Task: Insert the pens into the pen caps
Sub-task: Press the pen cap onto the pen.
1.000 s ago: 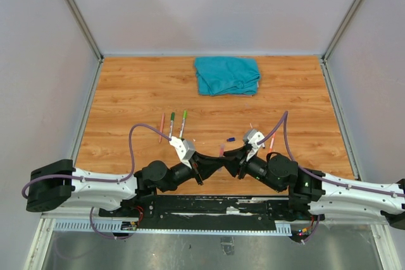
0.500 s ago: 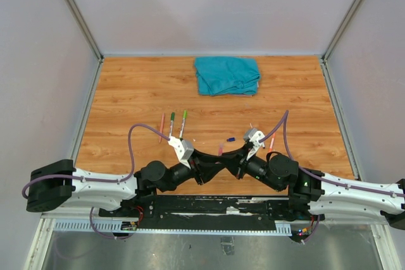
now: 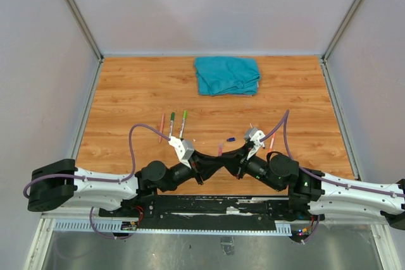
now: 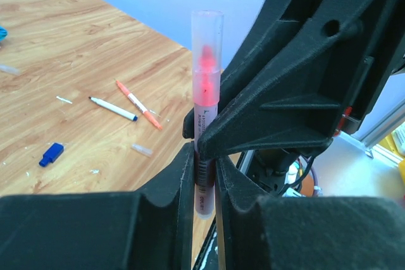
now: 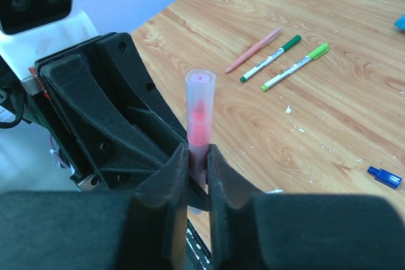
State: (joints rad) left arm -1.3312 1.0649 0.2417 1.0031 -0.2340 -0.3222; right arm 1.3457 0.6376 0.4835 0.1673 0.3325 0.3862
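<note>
Bright even light, soft shadows.

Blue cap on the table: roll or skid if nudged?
The blue cap looks flat-sided, so it probably skids rather than rolls. Small plastic on a smooth wooden table: likely light, may scoot away easily. Probably rigid enough to pinch.

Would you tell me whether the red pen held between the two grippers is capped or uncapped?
Capped: the clear cap encloses the red tip of the pen in both wrist views; fully seated or not, cannot tell.
</note>
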